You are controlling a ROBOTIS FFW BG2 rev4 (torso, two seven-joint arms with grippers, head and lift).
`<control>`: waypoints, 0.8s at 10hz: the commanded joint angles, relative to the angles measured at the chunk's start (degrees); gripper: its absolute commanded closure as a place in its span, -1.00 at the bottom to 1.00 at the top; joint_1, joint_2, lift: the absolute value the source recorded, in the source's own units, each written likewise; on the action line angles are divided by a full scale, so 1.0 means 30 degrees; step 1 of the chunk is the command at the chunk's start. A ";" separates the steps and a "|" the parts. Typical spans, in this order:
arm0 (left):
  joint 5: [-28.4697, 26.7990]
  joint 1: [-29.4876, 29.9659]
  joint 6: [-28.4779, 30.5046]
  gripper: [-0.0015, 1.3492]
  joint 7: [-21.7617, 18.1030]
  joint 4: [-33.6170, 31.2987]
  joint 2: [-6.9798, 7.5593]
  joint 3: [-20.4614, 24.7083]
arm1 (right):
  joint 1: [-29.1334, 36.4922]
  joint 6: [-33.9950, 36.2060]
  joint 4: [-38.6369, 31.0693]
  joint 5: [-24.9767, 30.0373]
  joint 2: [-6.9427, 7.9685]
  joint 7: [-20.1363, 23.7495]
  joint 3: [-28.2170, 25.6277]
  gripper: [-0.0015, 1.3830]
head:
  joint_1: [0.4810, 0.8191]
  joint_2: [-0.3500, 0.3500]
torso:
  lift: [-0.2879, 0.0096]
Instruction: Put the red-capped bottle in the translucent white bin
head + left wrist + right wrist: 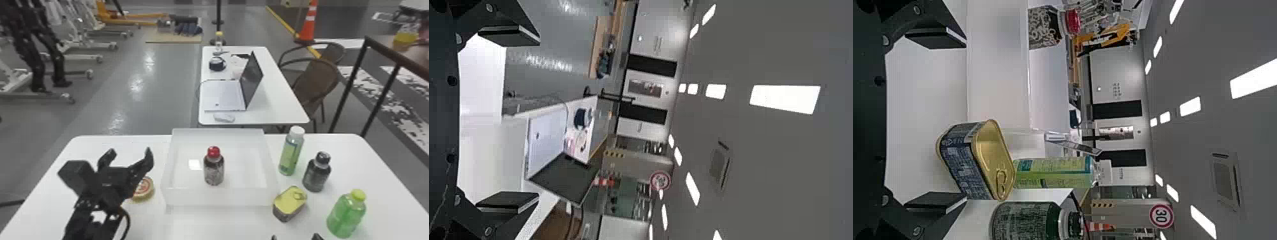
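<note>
Red-capped bottle (pixel 214 169) stands upright inside translucent white bin (pixel 220 198), on its floor. Your left gripper (pixel 129 153) is left of bin, over surface (pixel 54 191), fingers spread, near round tin (pixel 144 189). Your right gripper (pixel 295 237) shows at head view's bottom edge, fingers spread too; yellow-topped can (pixel 289 204) sits just beside bin's right front corner.

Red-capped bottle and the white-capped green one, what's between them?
From the red-capped bottle outward: bare floor of the bin, its right wall, then a strip of table, in the head view.
</note>
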 commanded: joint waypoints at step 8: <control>-0.3258 0.8642 -0.4374 -0.71 -0.0447 -0.1107 -0.2208 0.4794 | 0.0443 0.0276 -0.0473 0.0037 -0.0372 -0.0107 -0.0053 -0.71 | -0.60 0.00 | 0.26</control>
